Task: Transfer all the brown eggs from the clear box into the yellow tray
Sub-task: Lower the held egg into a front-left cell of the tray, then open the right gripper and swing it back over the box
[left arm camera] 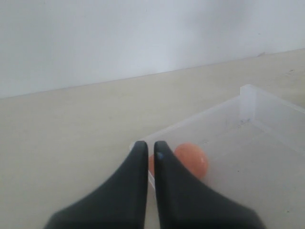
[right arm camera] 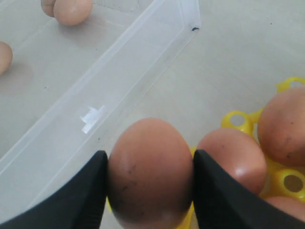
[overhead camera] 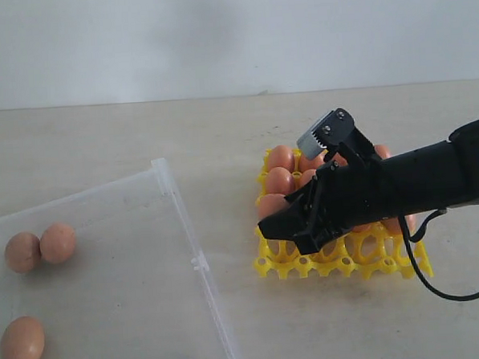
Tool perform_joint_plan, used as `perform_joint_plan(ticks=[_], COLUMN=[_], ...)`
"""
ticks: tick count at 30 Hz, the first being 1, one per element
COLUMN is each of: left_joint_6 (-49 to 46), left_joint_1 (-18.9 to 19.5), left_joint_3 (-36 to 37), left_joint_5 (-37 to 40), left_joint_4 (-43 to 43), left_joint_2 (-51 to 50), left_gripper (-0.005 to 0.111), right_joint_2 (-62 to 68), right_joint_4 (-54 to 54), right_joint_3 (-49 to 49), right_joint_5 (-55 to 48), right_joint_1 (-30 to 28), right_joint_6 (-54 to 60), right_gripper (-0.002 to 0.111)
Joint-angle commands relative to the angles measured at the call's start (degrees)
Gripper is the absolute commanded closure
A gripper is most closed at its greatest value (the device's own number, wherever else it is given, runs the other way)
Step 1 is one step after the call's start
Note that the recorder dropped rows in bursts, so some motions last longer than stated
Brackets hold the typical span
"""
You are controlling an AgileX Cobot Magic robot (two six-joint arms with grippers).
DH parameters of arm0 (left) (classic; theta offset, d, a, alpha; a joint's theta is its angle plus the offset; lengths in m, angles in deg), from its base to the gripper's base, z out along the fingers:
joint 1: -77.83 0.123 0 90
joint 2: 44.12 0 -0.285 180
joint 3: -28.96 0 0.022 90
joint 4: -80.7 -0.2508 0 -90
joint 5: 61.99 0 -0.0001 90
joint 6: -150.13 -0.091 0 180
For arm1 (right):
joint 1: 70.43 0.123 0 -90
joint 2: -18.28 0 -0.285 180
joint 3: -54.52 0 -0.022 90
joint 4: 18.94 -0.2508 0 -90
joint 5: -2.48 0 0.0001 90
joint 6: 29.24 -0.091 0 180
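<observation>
Clamping brown egg (right arm camera: pixel 148 183), right pincer (right arm camera: pixel 149 160) spread to egg width over yellow tray (overhead camera: pixel 340 264) edge, ready to drop; left pincer (left arm camera: pixel 150 149) closed, empty, idle by clear box (overhead camera: pixel 187 224).

A pale beige table (overhead camera: pixel 100 130) fills the lower part of the exterior view and runs back to a plain white wall (overhead camera: pixel 216 36). The two meet in a straight, nearly level line across the picture. The tabletop is matte and smooth, faintly mottled, with a few tiny dark specks scattered over it. Soft grey shadows lie on it here and there. The wall is bare and evenly lit, slightly greyer toward its upper part.
</observation>
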Motion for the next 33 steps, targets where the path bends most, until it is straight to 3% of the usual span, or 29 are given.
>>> perform_joint_plan(ticks=[1, 3, 5, 16, 24, 26, 28, 31, 33], left_joint_6=[0.0, 0.0, 0.0, 0.0, 0.0, 0.0, 0.0, 0.0, 0.0], left_joint_1=[-0.2, -0.2, -0.2, -0.2, -0.2, -0.2, -0.2, -0.2, -0.2], left_joint_3=[0.2, 0.2, 0.2, 0.2, 0.2, 0.2, 0.2, 0.2, 0.2], left_joint_5=[-0.4, -0.4, -0.4, -0.4, -0.4, -0.4, -0.4, -0.4, -0.4], left_joint_4=[0.4, 0.4, 0.4, 0.4, 0.4, 0.4, 0.4, 0.4, 0.4], left_joint_2=[0.2, 0.2, 0.2, 0.2, 0.2, 0.2, 0.2, 0.2, 0.2], left_gripper=[0.103, 0.103, 0.103, 0.103, 0.103, 0.103, 0.103, 0.103, 0.103], right_joint_2=[0.1, 0.6, 1.3, 2.6, -7.2, -10.2, -12.9, -14.2, -13.1], right_joint_4=[-0.4, -0.4, -0.4, -0.4, -0.4, -0.4, -0.4, 1.7, 8.6], right_joint_3=[0.2, 0.2, 0.2, 0.3, 3.7, 5.4, 8.2, 13.5, 18.3], right_joint_5=[-0.2, -0.2, 0.0, -1.1, -14.7, -18.6, -18.5, -11.0, -2.7], right_joint_1=[0.1, 0.1, 0.1, 0.1, 0.0, 0.2, 2.2, 8.8, 15.7], right_joint_6=[0.4, 0.4, 0.4, 0.4, -4.2, -5.6, -8.7, -12.5, -16.7], right_gripper=[0.067, 0.055, 0.052, 0.053, 0.053, 0.059, 0.075, 0.104, 0.107])
